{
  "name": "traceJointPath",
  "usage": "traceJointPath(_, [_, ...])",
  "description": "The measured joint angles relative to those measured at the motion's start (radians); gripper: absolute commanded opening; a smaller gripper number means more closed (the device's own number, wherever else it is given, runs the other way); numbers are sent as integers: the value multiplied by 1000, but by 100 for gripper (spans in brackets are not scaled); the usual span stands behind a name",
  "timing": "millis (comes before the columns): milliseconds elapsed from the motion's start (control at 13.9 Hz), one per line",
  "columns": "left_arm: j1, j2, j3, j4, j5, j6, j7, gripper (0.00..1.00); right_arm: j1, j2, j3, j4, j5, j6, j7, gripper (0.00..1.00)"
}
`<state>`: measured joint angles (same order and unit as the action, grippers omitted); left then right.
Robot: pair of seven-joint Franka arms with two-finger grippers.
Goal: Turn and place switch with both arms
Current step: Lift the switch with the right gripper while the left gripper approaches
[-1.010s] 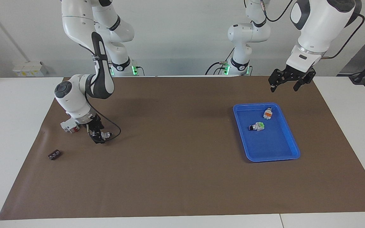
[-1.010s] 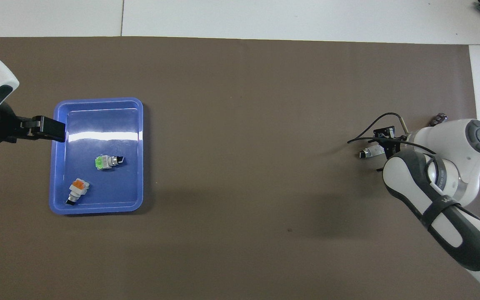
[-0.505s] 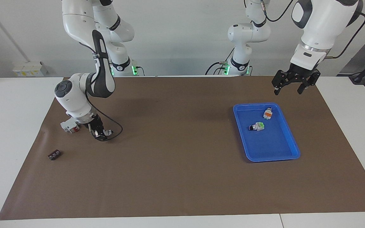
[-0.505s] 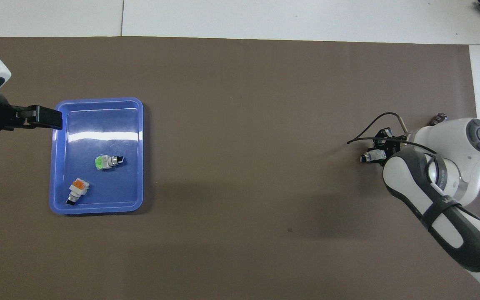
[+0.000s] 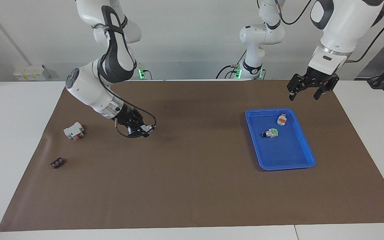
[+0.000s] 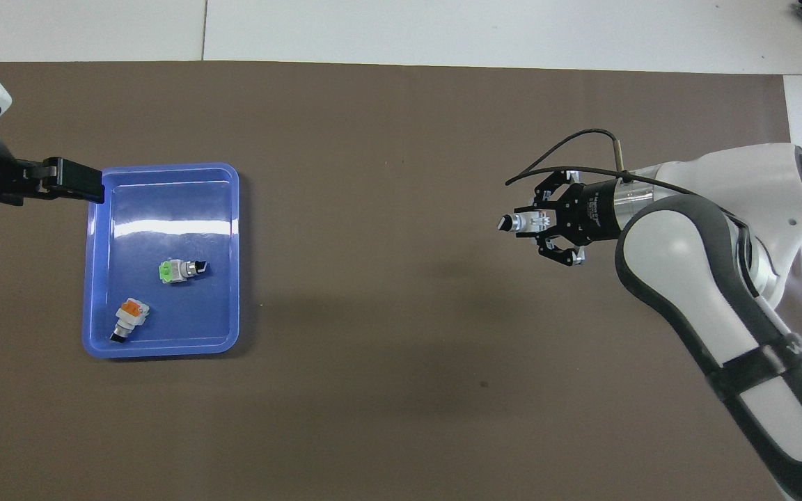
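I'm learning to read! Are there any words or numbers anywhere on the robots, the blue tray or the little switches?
No text can be read here.
Right arm: a small mark on its dark band, too small and cut off to read.
Blue tray, the switches in it: no writing visible.

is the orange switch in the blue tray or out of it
In. The orange switch lies on its side inside the tray, near the corner closest to the robots.
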<state>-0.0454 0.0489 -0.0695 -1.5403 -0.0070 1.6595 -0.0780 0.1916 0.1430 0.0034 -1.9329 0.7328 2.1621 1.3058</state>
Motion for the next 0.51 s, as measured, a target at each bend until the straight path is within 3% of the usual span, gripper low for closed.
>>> traceJointPath(216, [1,37,0,22,-46,6,0,100,94,-1,1,58,154,21,98,0])
traceJointPath(505, [35,41,4,9,-246,10,0,96,162,-1,24,100,229,44,134,0])
